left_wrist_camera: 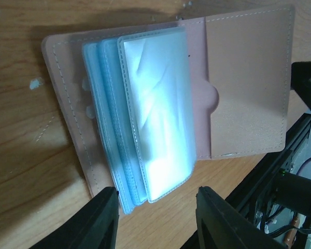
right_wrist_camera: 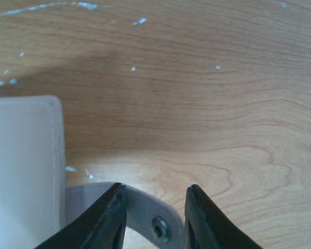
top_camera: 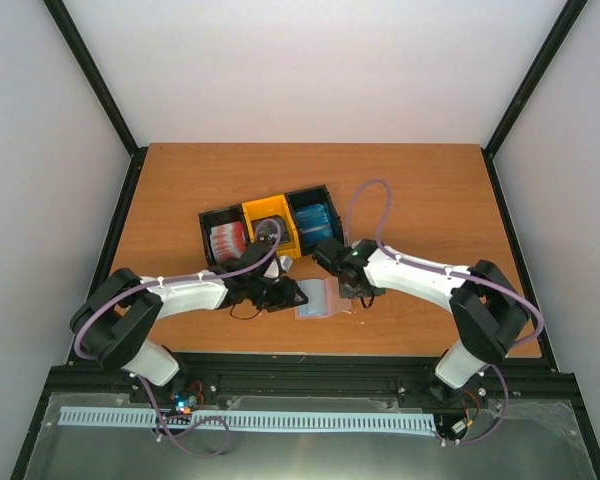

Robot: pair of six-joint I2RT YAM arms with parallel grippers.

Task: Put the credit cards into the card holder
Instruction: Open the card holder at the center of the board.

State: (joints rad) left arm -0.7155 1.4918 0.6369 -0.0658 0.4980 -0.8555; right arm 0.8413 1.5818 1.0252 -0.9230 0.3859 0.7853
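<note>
The tan-pink card holder (top_camera: 316, 298) lies open on the table between my two grippers. In the left wrist view its cover (left_wrist_camera: 249, 78) lies flat and its clear plastic sleeves (left_wrist_camera: 155, 114) fan upward, with no card showing in them. My left gripper (left_wrist_camera: 158, 212) is open and empty, its jaws on either side of the sleeves' near end. My right gripper (right_wrist_camera: 156, 205) is open, low over the holder's snap tab (right_wrist_camera: 147, 210), which lies between its fingers. Red cards (top_camera: 227, 240) and light blue cards (top_camera: 315, 218) sit in the bins. I see dark cards in the yellow bin.
A three-bin tray (top_camera: 248, 212), black, yellow and black, stands just behind the card holder. My left arm's wrist covers part of the yellow bin (top_camera: 280, 208). Black frame posts rise at the table's back corners.
</note>
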